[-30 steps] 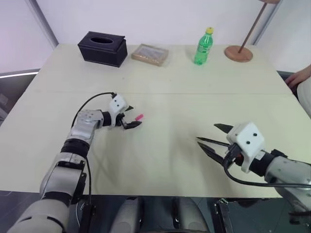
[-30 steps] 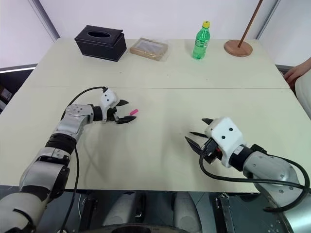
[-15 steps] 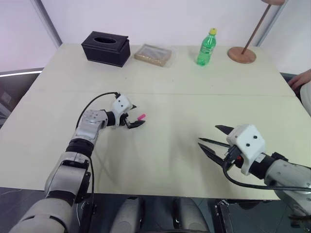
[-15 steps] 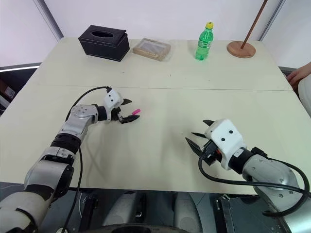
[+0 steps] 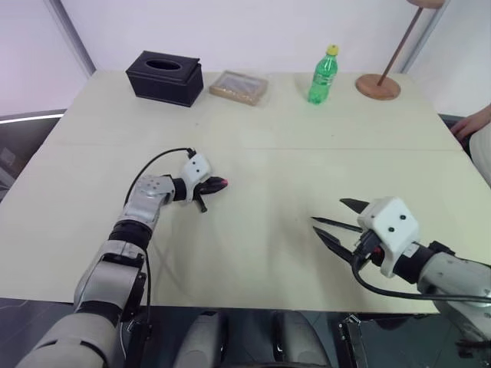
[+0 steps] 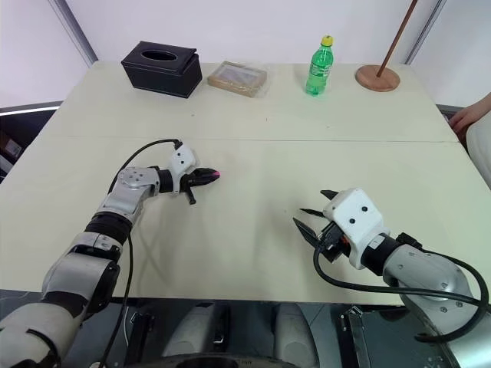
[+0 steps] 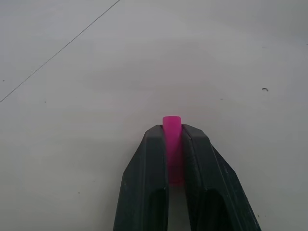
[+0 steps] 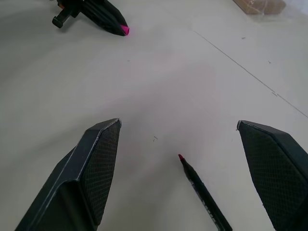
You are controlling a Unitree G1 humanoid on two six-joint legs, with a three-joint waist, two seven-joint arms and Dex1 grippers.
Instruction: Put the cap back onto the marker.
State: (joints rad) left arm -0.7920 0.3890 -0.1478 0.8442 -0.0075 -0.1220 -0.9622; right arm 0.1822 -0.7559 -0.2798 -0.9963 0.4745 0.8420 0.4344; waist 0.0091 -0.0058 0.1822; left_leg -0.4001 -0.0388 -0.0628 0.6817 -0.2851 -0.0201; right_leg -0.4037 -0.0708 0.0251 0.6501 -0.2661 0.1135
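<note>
A: Why is the left claw squeezed tight, low in the middle of the frame, over the table?
B: It pinches the pink cap.
A: And the right claw?
B: Wide open, nothing in it. The black marker lies between its fingers, red tip bare.

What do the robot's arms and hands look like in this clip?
Both arms are silver-grey jointed segments with black bands and a looping black cable. The left hand and right hand each have a white boxy wrist housing with small dark dots and two black pointed fingers.
</note>
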